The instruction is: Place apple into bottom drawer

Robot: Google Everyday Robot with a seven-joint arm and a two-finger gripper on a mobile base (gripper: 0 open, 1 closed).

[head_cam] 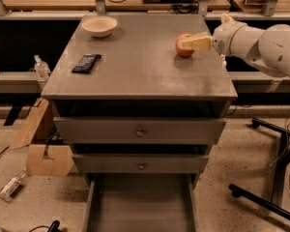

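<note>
The red-orange apple [182,53] sits on the gray cabinet top [135,66], toward the back right. My gripper [187,42] reaches in from the right on a white arm [261,40]. It is open, and its beige near finger [198,43] lies across the front of the apple. The far finger's tip shows above the wrist, right of the apple. The bottom drawer [140,204] is pulled out at the foot of the cabinet, and the part of its floor in view is bare.
A beige bowl [99,25] stands at the back left of the top, with a black flat device [86,63] in front of it. Two shut drawer fronts with knobs [140,132] sit above the open drawer. Cardboard [38,144] lies on the floor at left. A black stand's legs [270,178] are at right.
</note>
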